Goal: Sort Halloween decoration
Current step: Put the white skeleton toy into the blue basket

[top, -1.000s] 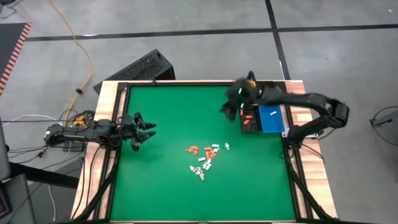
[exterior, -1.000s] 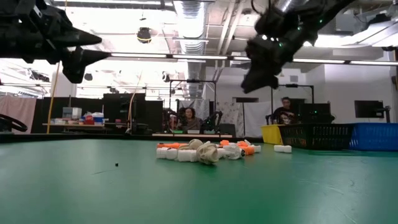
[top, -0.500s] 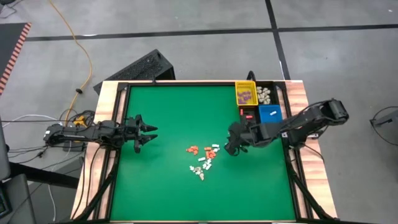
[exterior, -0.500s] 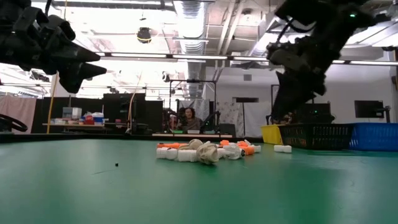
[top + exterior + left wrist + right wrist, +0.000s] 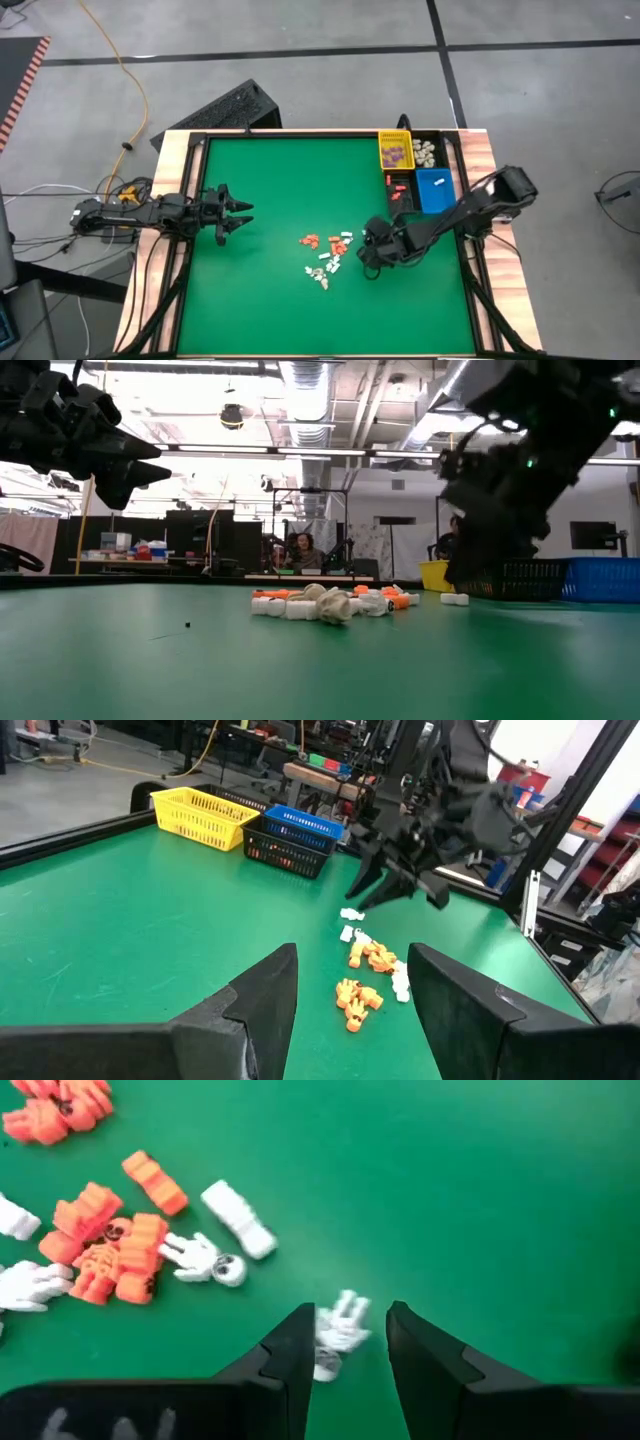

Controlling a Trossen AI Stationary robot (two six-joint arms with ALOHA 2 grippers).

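The Halloween decoration lies as a loose pile of tiny orange and cream-white trinkets [image 5: 326,255] on the green table. My right gripper [image 5: 366,256] hangs just right of the pile, tilted down and open. In its wrist view a small white skeleton trinket [image 5: 338,1330] lies flat on the table between its fingertips [image 5: 350,1342], apart from both. Orange trinkets [image 5: 108,1248] and a white block [image 5: 240,1220] lie beyond it. My left gripper [image 5: 238,212] waits open and level above the table's left side, holding nothing.
At the table's far right stand a yellow bin [image 5: 394,150] with purple pieces, a black bin [image 5: 401,190] with orange-red pieces, a blue bin [image 5: 434,188], and a dark bin [image 5: 428,152] with cream pieces. The trinket pile lies between the two arms.
My right gripper has swung from above the bins at the far right toward the near edge, dropping low beside the trinket pile and tipping downward. The trinkets have stayed where they were.
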